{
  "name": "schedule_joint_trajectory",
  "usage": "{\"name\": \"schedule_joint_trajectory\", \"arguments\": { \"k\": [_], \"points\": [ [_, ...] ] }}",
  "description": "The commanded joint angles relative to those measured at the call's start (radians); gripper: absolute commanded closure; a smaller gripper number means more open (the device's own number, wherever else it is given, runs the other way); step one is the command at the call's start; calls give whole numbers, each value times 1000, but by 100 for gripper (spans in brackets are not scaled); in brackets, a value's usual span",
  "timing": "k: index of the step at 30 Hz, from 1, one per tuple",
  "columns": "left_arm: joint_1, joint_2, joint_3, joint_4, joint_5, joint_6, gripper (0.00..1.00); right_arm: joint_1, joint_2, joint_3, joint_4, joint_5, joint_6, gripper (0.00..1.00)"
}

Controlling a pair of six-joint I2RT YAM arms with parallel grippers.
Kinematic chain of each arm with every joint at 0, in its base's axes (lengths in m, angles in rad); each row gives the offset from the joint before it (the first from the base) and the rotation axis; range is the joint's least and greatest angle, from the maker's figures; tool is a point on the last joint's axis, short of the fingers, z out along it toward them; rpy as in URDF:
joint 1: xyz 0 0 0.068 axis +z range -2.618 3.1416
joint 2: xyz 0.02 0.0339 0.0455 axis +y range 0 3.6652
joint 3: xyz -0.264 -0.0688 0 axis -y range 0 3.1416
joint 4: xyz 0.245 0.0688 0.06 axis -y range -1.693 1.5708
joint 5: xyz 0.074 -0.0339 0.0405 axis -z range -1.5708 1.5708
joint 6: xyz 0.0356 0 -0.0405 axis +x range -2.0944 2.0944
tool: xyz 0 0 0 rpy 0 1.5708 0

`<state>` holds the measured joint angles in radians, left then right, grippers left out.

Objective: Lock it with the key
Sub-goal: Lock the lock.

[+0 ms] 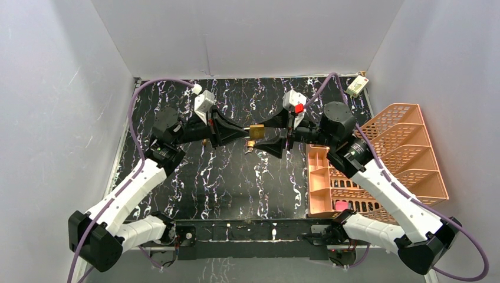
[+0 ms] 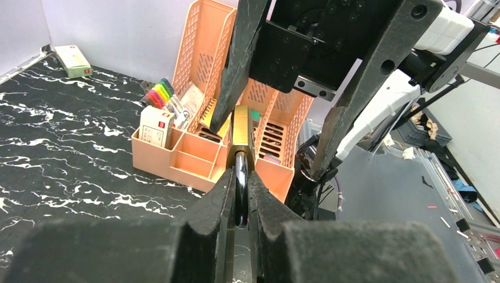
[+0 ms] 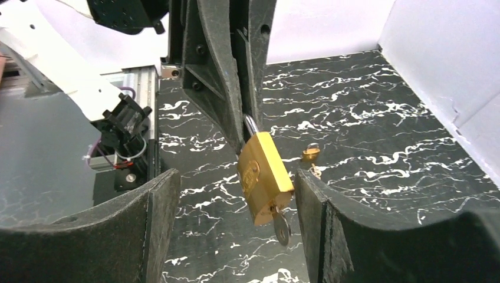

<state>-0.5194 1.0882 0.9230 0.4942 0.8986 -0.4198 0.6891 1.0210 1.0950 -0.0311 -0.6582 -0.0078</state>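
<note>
A brass padlock (image 3: 263, 175) hangs in the air over the black marble table. My left gripper (image 2: 240, 194) is shut on its steel shackle (image 2: 240, 177), and the brass body (image 2: 241, 132) points away from it. A silver key (image 3: 282, 227) sticks out of the keyhole at the padlock's lower end. My right gripper (image 3: 236, 230) is open, its two fingers on either side of the padlock and key, touching neither. In the top view the padlock (image 1: 256, 131) sits between the left gripper (image 1: 244, 133) and the right gripper (image 1: 272, 135).
A second small brass padlock with keys lies on the table beyond the padlock. An orange desk organiser (image 1: 377, 162) with small items stands at the right. A white box (image 1: 357, 86) lies at the back right corner.
</note>
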Motion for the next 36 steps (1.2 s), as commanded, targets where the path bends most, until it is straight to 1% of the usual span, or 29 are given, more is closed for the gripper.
{"name": "schedule_joint_trajectory", "arguments": {
  "k": [1, 5, 9, 13, 17, 23, 26, 30, 36],
  "points": [
    [-1, -79, 41, -6, -40, 52, 100, -1, -33, 22, -17, 70, -52, 22],
    [-1, -94, 50, -48, -39, 84, 100, -23, -29, 44, -54, 84, -54, 20],
    [-1, -102, 57, -73, -25, 105, 100, -74, -42, 39, -55, 89, -50, 17],
    [-1, -106, 61, -96, -12, 129, 100, -148, -58, 27, -26, 26, -22, 17],
    [1, -114, 65, -124, -13, 149, 100, -189, -64, 13, 10, -19, 0, 17],
    [1, -134, 62, -155, -30, 174, 100, -237, -60, -26, 108, -117, 89, 17],
    [1, -138, 63, -162, -33, 184, 100, -241, -49, -32, 137, -145, 108, 19],
    [1, -134, 65, -158, -40, 185, 100, -241, -15, -18, 120, -198, 111, 27],
    [1, -119, 61, -130, -46, 173, 100, -234, -7, -40, 131, -257, 111, 29]
  ]
}}
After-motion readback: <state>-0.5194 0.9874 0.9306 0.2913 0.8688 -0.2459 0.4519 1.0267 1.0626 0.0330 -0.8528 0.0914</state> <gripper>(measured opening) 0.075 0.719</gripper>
